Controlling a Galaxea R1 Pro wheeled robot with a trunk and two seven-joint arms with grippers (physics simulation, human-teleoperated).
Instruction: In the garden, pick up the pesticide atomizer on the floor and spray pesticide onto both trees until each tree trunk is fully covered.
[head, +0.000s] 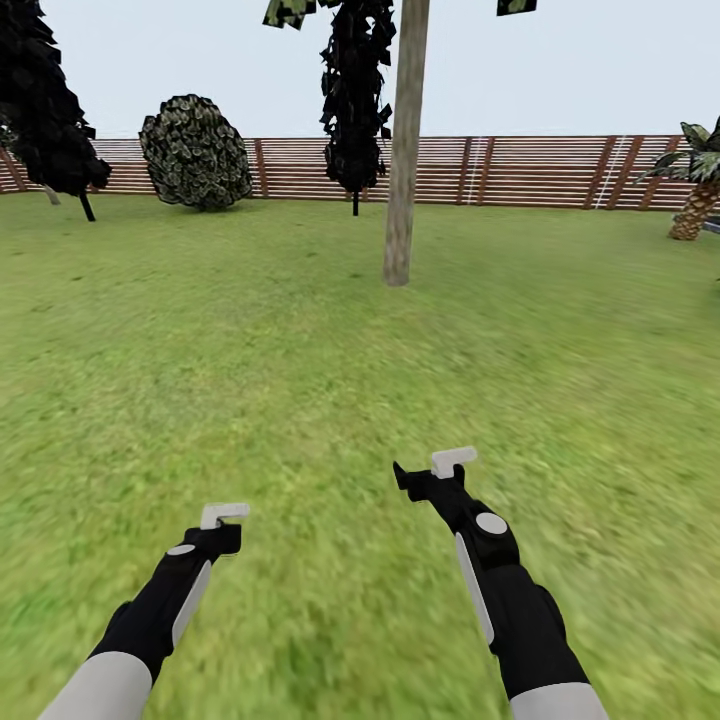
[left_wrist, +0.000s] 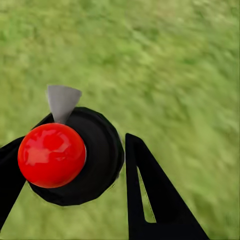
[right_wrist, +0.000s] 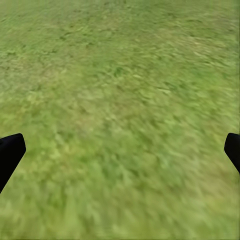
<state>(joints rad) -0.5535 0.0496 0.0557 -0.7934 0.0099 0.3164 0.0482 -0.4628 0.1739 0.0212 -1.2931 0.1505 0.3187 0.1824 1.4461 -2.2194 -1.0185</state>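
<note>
Grey-brown mottled tree trunk (head: 402, 160) ahead on the lawn, arms held low before it.

The trunk stands thick, slightly leaning and rigid, well apart from both grippers and in front of the brown slatted wooden fence (head: 520, 170). A black round object with a glossy red ball (left_wrist: 51, 155) sits between the left gripper's (head: 222, 518) fingers; I cannot tell whether this is the pesticide atomizer, or whether the gripper is clamped on it. Such a bottle would likely be light, stiff and smooth, best gripped around its body. The right gripper (head: 440, 470) is spread wide over green grass (right_wrist: 120, 90).
</note>
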